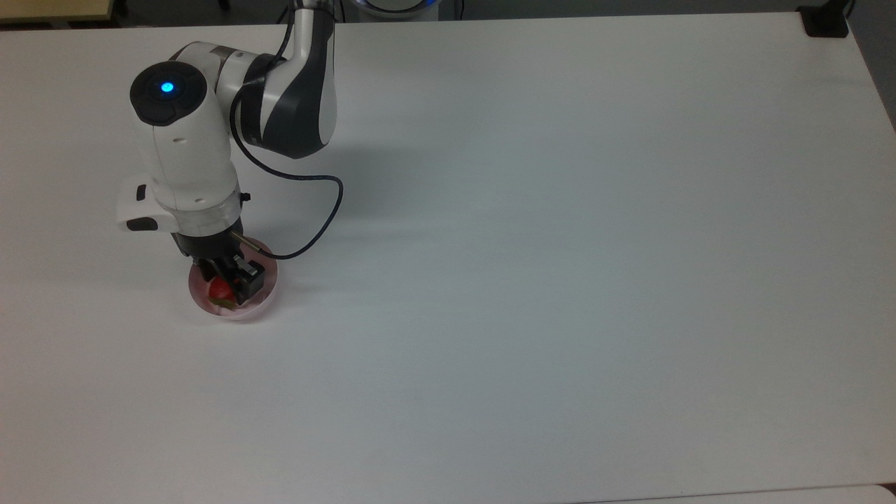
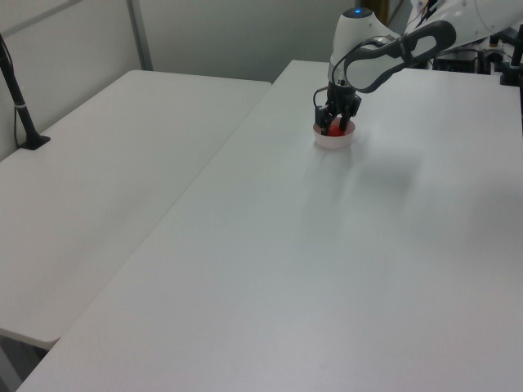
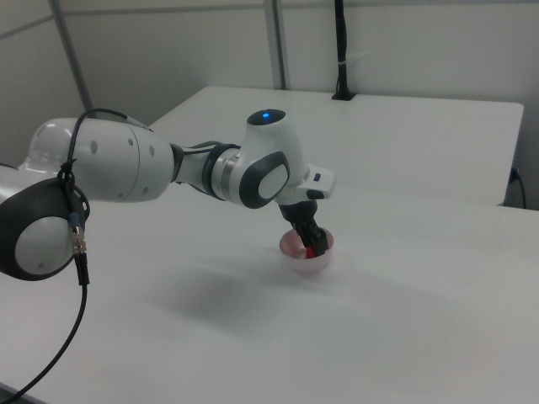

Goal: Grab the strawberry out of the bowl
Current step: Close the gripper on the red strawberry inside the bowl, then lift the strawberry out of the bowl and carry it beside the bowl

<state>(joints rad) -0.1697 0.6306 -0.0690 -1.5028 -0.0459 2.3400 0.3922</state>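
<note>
The bowl (image 1: 234, 297) is seen near the table's (image 1: 560, 280) left edge in the top view. The strawberry (image 1: 220, 288) lies inside it. The gripper (image 1: 225, 278) is lowered into the bowl, its fingers spread on either side of the strawberry.

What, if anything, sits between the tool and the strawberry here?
Nothing visible. The tool is down inside the bowl, its fingers either side of the strawberry, with no other object in the bowl.
</note>
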